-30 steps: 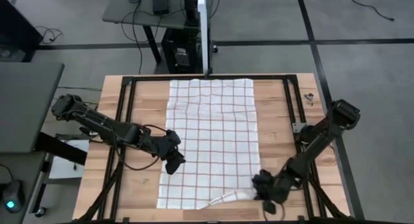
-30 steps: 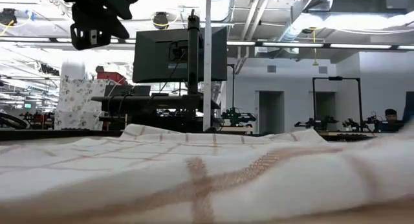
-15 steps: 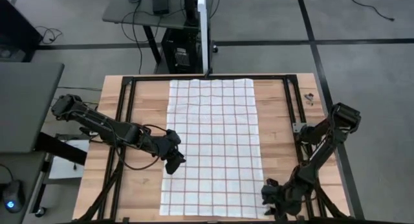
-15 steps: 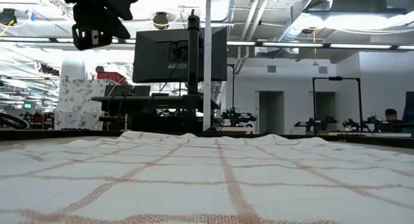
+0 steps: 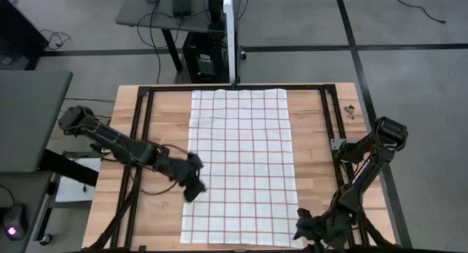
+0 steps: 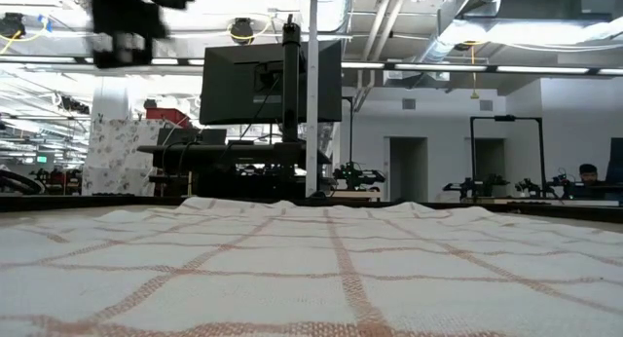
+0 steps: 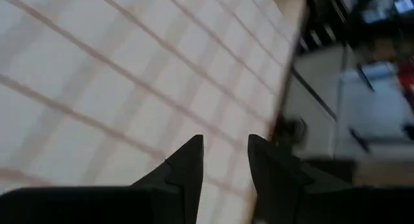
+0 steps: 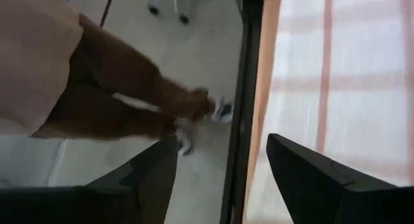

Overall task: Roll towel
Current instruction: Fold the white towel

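The towel (image 5: 240, 165), white with thin reddish-brown grid lines, lies spread flat on the wooden table, its long sides running from the far edge to the near edge; the low view shows it (image 6: 331, 269) lying flat. My left gripper (image 5: 192, 184) hovers over the towel's left edge, well above the cloth (image 6: 125, 35), open with nothing between its fingers (image 7: 225, 159). My right gripper (image 5: 308, 228) stands open just off the towel's near right corner, over the table's near edge (image 8: 220, 156).
A black metal frame (image 5: 139, 129) runs along the table's sides. A small dark object (image 5: 349, 110) lies at the far right. A monitor stand (image 6: 290, 103) rises at the far edge. A person's legs (image 8: 123, 88) show past the near edge.
My right gripper has opened and let go of the towel's near right corner, then drawn back toward the near edge. The corner, lifted and folded inward a second ago, has dropped and now lies flat. My left gripper has shifted slightly toward the near edge.
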Controlling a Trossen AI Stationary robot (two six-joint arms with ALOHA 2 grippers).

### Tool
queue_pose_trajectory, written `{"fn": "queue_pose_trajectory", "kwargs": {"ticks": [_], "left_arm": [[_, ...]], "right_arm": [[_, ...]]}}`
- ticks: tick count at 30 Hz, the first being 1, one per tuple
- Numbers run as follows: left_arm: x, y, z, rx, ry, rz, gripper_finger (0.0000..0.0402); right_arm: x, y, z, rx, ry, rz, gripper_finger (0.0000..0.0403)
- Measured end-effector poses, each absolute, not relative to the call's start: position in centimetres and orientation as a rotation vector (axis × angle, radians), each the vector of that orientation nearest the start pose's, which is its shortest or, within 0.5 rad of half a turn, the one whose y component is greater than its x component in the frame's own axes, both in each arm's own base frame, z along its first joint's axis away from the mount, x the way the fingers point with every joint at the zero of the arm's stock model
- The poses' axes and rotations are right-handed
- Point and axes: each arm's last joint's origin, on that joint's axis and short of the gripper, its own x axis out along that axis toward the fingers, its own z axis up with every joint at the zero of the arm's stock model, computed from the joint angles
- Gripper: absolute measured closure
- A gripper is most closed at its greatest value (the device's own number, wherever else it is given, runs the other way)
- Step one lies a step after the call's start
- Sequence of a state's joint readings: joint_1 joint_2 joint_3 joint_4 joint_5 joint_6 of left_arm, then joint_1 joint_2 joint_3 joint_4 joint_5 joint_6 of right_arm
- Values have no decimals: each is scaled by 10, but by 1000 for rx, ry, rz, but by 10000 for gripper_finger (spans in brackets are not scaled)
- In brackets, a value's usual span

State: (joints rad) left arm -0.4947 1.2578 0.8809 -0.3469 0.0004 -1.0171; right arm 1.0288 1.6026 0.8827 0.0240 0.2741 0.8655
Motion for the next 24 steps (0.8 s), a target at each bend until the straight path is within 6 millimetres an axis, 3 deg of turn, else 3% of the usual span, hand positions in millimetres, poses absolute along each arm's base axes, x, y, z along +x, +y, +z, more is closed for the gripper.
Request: {"fn": "queue_pose_trajectory", "kwargs": {"ticks": [7,11,15,20,24], "left_arm": [[223,-215,254,-540,1057,-223,295],[228,-269,238,-346,1175,-240,295],[238,-312,212,-274,1230,-244,295],[247,-327,175,-263,1346,-79,291],[252,-327,168,-283,1355,-22,282]], "right_arm": [[188,288,183,224,862,346,173],[195,299,172,195,895,322,173],[201,308,163,216,914,297,173],[203,312,158,234,927,277,173],[203,311,158,236,937,266,173]]}}
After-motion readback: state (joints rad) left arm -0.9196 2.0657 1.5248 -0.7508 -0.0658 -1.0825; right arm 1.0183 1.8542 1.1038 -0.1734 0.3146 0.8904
